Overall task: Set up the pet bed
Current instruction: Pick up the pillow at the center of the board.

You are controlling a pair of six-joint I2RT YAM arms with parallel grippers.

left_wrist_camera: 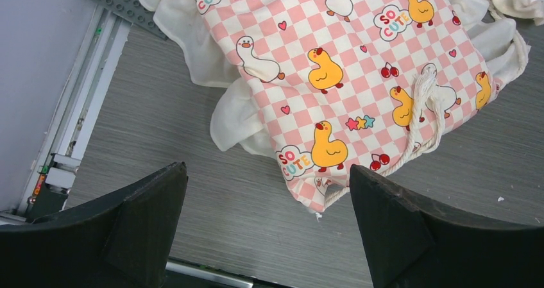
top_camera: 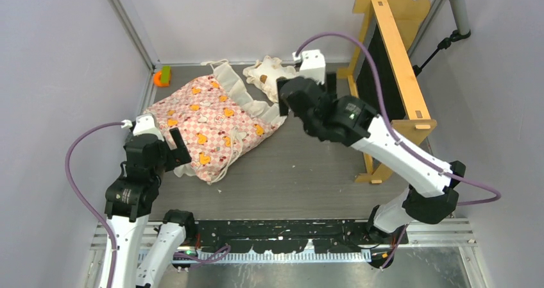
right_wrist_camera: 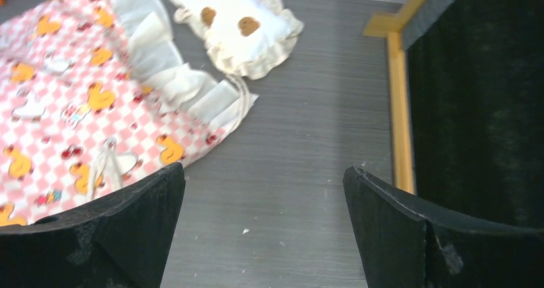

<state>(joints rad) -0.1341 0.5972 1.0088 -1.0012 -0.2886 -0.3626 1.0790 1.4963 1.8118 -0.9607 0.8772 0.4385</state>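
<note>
Hardly started: the bed frame (top_camera: 399,57) stands tipped on its side at the right of the desk (top_camera: 308,172), its dark base bare. The pink checkered mattress (top_camera: 212,124) lies apart, flat on the desk, with the pillow (top_camera: 264,75) behind it. Left claw (left_wrist_camera: 266,172) and right claw (right_wrist_camera: 264,172) both gape wide, empty. Righting and fitting remain.

"SO CUTE" printed in cloud badges, repeated across pink checkered mattress (left_wrist_camera: 359,63)

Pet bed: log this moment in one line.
frame: on its side, right | mattress: flat on table, outside frame | pillow: beside mattress | left gripper: open, empty | right gripper: open, empty
</note>
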